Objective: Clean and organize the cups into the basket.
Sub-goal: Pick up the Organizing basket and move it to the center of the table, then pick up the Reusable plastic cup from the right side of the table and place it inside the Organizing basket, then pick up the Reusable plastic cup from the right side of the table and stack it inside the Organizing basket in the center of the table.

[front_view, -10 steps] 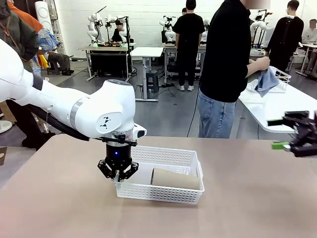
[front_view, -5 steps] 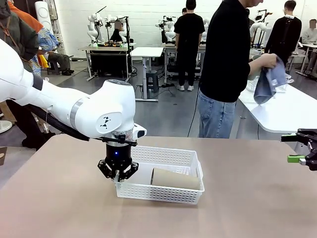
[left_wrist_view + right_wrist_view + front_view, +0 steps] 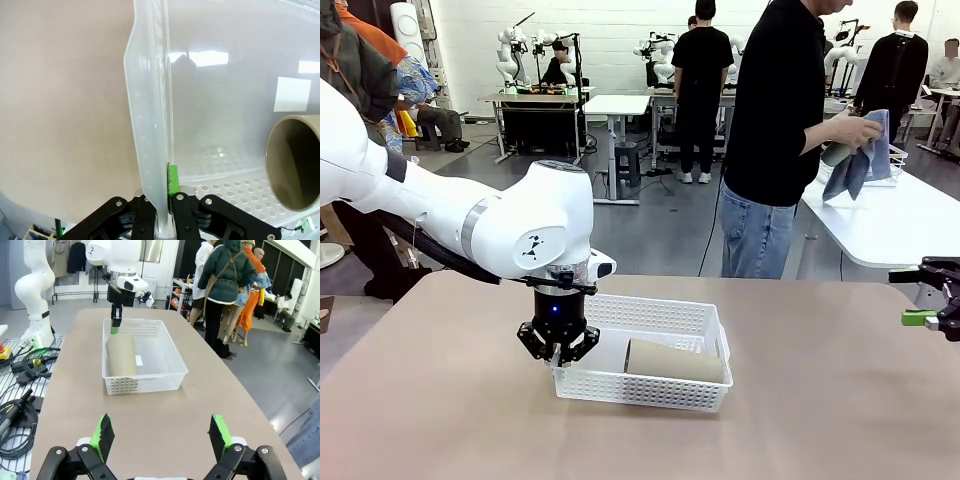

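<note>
While the left tool (image 3: 558, 352) is clamped shut on the left short wall of the shallow white perforated plastic basket (image 3: 650, 392), a tan-brown tapered tumbler (image 3: 672, 360) lies on its side inside, long axis along the near long wall, mouth towards that tool. The right tool (image 3: 930, 305) hovers, jaws spread wide, at the right edge of the bench (image 3: 820, 420). A pale tumbler (image 3: 835, 152) sits in the person's hand (image 3: 858, 128) against a blue cloth (image 3: 865, 165), beyond the far right; the right arm looks nearer to it.
</note>
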Available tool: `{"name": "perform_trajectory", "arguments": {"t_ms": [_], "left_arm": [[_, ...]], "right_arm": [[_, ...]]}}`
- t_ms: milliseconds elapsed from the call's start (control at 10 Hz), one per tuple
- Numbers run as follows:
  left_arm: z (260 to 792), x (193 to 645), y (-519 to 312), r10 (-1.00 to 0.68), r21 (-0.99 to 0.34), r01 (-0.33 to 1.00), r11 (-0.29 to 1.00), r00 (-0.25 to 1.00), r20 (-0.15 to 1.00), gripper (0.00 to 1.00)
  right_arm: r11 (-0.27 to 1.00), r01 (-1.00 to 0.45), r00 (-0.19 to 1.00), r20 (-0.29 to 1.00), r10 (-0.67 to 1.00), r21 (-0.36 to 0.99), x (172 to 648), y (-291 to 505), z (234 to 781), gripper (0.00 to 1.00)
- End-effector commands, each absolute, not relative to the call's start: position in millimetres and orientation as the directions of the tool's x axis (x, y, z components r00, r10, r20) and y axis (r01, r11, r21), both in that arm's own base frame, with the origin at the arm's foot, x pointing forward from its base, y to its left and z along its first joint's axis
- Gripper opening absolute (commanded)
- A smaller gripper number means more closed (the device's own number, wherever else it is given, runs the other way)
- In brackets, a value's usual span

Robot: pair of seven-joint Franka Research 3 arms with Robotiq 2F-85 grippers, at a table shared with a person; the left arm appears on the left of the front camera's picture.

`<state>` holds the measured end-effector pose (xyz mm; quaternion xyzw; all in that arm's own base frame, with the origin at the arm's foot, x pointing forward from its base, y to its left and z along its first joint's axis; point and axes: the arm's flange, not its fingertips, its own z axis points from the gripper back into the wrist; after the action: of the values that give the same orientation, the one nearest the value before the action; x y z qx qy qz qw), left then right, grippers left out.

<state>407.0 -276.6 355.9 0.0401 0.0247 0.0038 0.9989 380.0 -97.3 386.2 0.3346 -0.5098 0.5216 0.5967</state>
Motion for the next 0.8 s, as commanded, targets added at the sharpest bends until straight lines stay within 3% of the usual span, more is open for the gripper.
{"name": "perform_trajectory", "arguments": {"t_ms": [0, 700], "left_arm": [[354.3, 407.0, -277.0, 0.008, 0.084, -0.003, 0.996, 0.999, -0.051, 0.00], [354.3, 407.0, -277.0, 0.008, 0.084, -0.003, 0.996, 0.999, -0.051, 0.00]], "right_arm": [[0.232, -0.963, -0.068, 0.960, 0.273, -0.134, 373.9, -93.7, 385.4, 1.00], [0.232, -0.963, -0.068, 0.960, 0.273, -0.134, 373.9, -93.7, 385.4, 1.00]]}}
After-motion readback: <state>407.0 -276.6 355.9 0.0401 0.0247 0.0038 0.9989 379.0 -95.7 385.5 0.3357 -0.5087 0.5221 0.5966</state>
